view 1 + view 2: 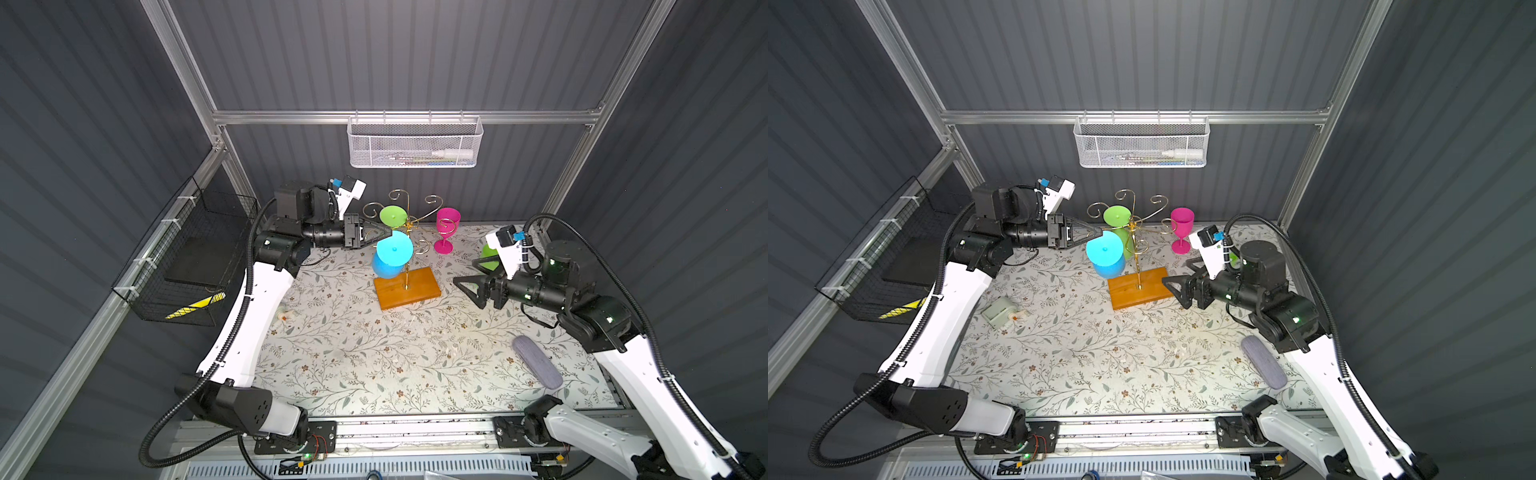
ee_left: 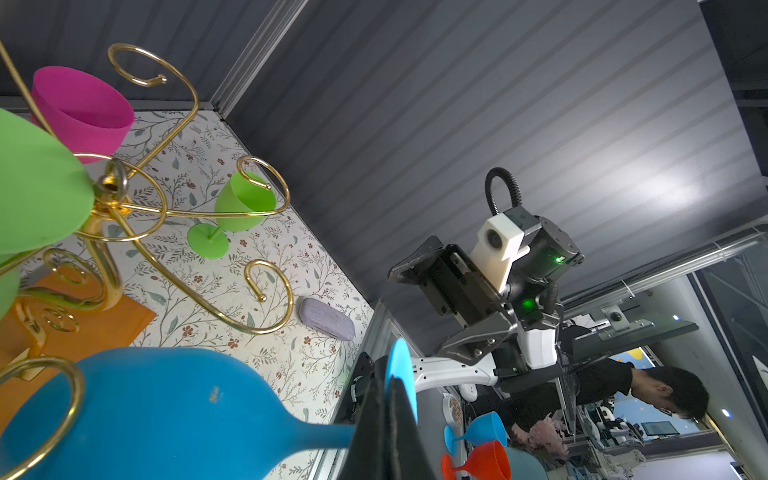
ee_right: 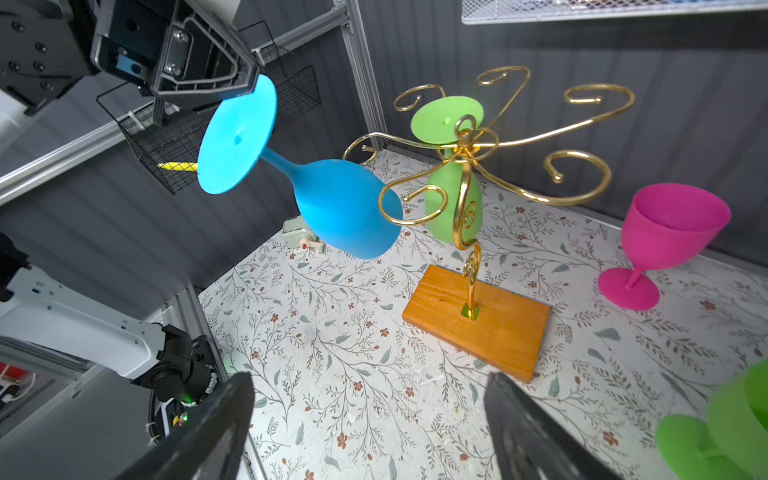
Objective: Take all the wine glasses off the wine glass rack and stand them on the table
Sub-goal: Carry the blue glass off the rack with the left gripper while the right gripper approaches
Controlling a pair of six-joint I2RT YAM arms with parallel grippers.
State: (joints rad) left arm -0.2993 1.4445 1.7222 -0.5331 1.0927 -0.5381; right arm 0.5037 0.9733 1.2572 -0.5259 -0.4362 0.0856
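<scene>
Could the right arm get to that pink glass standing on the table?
Probably yes: the right gripper has its fingers open and empty, bare table lies between it and the pink glass, and the rack stands aside.

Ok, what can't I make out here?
- Standing green wine glass: mostly behind the right wrist camera in both top views; blurred, edge-cut in the right wrist view.
- White mesh basket's contents: too small in both top views.
- Small grey-green device: mostly behind the left arm in a top view.
</scene>
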